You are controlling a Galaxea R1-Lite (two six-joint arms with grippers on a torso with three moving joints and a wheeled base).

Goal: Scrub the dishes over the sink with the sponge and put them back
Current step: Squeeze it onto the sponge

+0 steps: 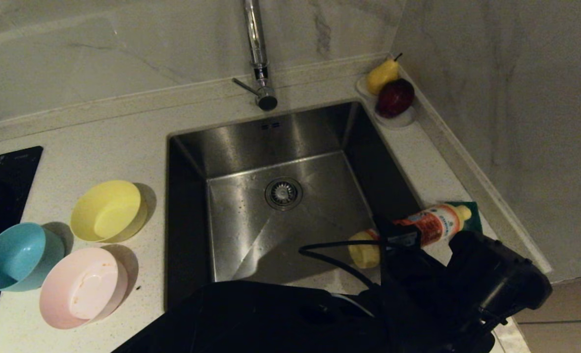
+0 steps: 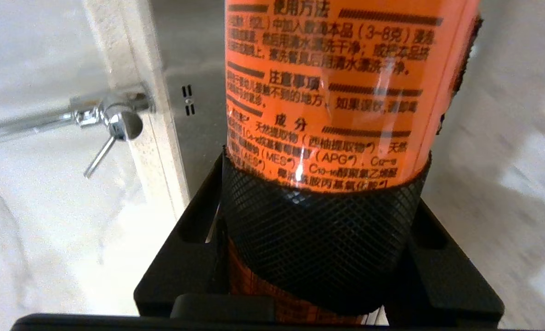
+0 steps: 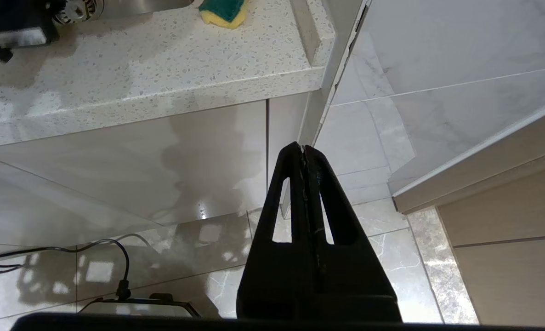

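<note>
At the sink's (image 1: 280, 142) right rim, the left gripper (image 1: 400, 238) clamps the bottle (image 1: 430, 224) lying crosswise, sponge (image 1: 474, 215) just beyond its cap.

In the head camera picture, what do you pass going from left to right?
Blue bowl → pink bowl → yellow bowl → sink → detergent bottle held by the left end effector.

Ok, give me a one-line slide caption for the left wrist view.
Left gripper clamped around an orange detergent bottle, with the chrome tap and sink behind.
</note>
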